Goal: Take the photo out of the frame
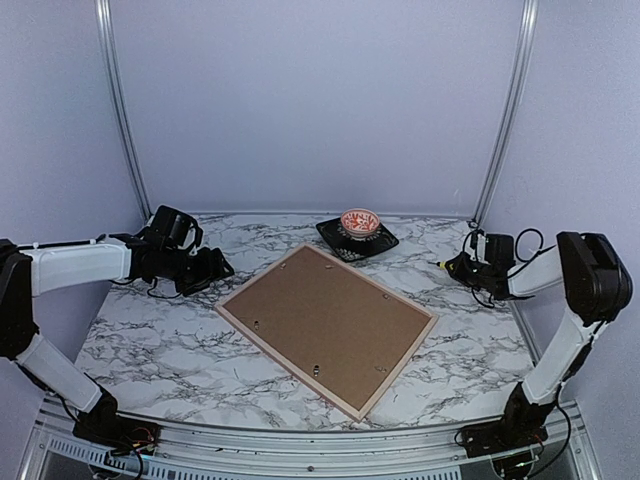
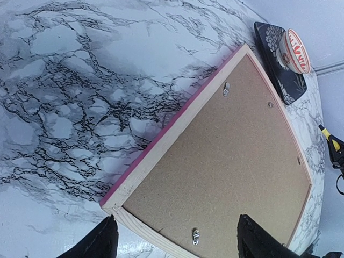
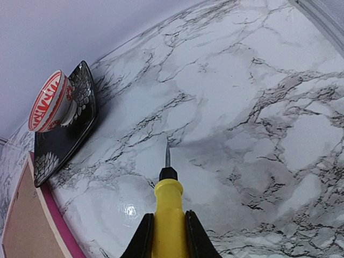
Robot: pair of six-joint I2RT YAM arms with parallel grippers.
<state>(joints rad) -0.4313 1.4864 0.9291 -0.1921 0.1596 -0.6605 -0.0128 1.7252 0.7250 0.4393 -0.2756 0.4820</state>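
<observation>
Left gripper (image 2: 177, 244) is opened wide and empty; a frame (image 2: 177, 134) corner is seen just ahead, long axis running away rightward. The photo is hidden under the backing (image 2: 231, 161) (frame face down on the tabletop (image 2: 80, 80)). Right gripper (image 3: 167, 236) is clamped on a screwdriver (image 3: 168, 204).

A table (image 1: 150, 340) with a white marble pattern veined in grey and black is seen. The frame (image 2: 175, 134) is laid flat on it near the middle, turned at an angle to the table edges, back side up, so that the brown backing board (image 1: 325, 315) and small metal clips are shown inside the pale wooden border. A black square plate (image 1: 380, 243) is set just beyond the frame's far corner, and a red-and-white bowl (image 1: 360, 222) is carried on it.
</observation>
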